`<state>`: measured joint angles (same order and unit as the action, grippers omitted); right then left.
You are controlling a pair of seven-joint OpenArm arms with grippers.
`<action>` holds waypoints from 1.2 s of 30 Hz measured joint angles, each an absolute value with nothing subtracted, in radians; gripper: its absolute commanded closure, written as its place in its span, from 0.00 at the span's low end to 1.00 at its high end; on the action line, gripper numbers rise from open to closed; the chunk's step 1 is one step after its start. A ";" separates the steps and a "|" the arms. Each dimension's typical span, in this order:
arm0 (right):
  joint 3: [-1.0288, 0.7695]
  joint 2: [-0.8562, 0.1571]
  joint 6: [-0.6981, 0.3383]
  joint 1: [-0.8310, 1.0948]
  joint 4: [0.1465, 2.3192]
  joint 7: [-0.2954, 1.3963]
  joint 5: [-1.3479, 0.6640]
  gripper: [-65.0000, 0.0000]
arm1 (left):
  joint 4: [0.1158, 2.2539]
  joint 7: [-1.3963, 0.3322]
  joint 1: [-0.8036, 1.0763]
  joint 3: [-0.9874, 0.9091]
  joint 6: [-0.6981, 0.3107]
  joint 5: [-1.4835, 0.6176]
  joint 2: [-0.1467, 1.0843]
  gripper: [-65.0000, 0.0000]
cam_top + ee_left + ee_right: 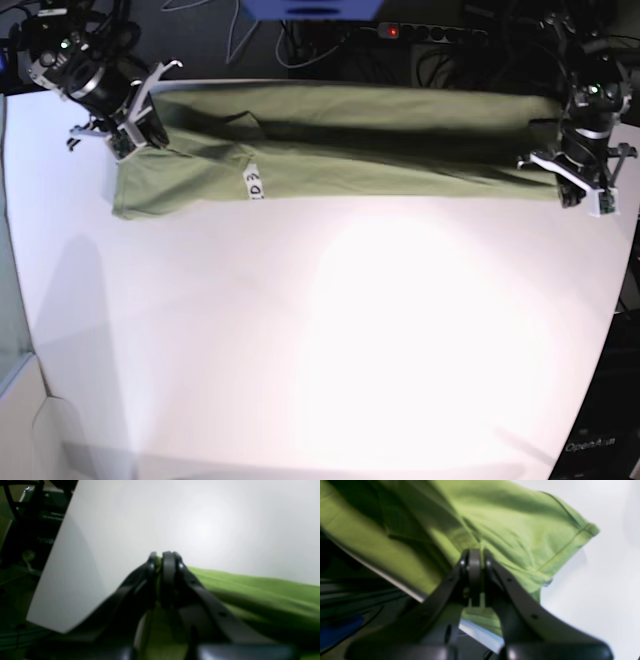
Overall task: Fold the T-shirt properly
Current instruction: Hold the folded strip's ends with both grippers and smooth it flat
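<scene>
A: Left wrist view. Where is the shirt (262, 592) relative to the left gripper (162, 560)?
B: It runs from the tips toward 4 o'clock across the white table (175, 517); a sliver of green shows between the fingertips. The picture is blurred; the cloth appears bright green and softly creased. The jaws are pressed together on that fold.

A: Right wrist view. The same question for the right gripper (475, 557).
B: The shirt fills the field from 9 to 2 o'clock above the tips, and some green hangs below them too. A stitched hem (570, 545) ends in a corner at 2 o'clock. The jaws are clamped on cloth, with no gap visible.

A: Base view. How does the shirt lie overall?
B: It forms a long olive band along the table's far edge, at 12 o'clock, stretched between the right gripper (130, 135) at 10 o'clock and the left gripper (585, 195) at 2 o'clock. A white tag (254, 185) with dark characters sits just right of the sleeve. Each gripper grips one end.
</scene>
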<state>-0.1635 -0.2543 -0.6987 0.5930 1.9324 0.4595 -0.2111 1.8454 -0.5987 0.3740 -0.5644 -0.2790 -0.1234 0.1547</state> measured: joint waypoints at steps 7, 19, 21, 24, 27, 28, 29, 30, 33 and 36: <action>-0.163 -0.254 -0.699 0.593 1.932 0.459 -0.212 0.99 | 1.843 -0.602 0.379 -0.656 -0.450 -0.112 0.127 0.95; -0.163 -0.254 -0.699 0.599 1.927 0.458 -0.212 0.99 | 1.841 -0.610 0.374 -0.673 -0.479 -0.108 0.113 0.95; -0.163 -0.252 -0.699 0.599 1.914 0.459 -0.212 0.99 | 1.841 -0.603 0.390 -0.672 -0.479 -0.112 0.114 0.95; -0.163 -0.252 -0.699 0.596 1.907 0.459 -0.212 0.99 | 1.841 -0.611 0.424 -0.673 -0.479 -0.115 0.107 0.95; -0.163 -0.252 -0.699 0.594 1.904 0.457 -0.212 0.99 | 1.841 -0.613 0.430 -0.678 -0.504 -0.102 0.080 0.95; -0.163 -0.252 -0.699 0.594 1.904 0.459 -0.211 0.99 | 1.841 -0.613 0.436 -0.678 -0.540 -0.101 0.080 0.95; -0.163 -0.252 -0.699 0.593 1.904 0.459 -0.211 0.99 | 1.841 -0.609 0.442 -0.678 -0.558 -0.103 0.081 0.95; -0.163 -0.252 -0.699 0.591 1.904 0.459 -0.212 0.99 | 1.841 -0.602 0.450 -0.678 -0.563 -0.107 0.078 0.95; -0.163 -0.252 -0.699 0.588 1.904 0.459 -0.211 0.99 | 1.841 -0.603 0.460 -0.679 -0.569 -0.104 0.071 0.95; -0.159 -0.251 -0.699 0.581 1.903 0.459 -0.211 0.99 | 1.835 -0.606 0.460 -0.679 -0.569 -0.100 0.065 0.95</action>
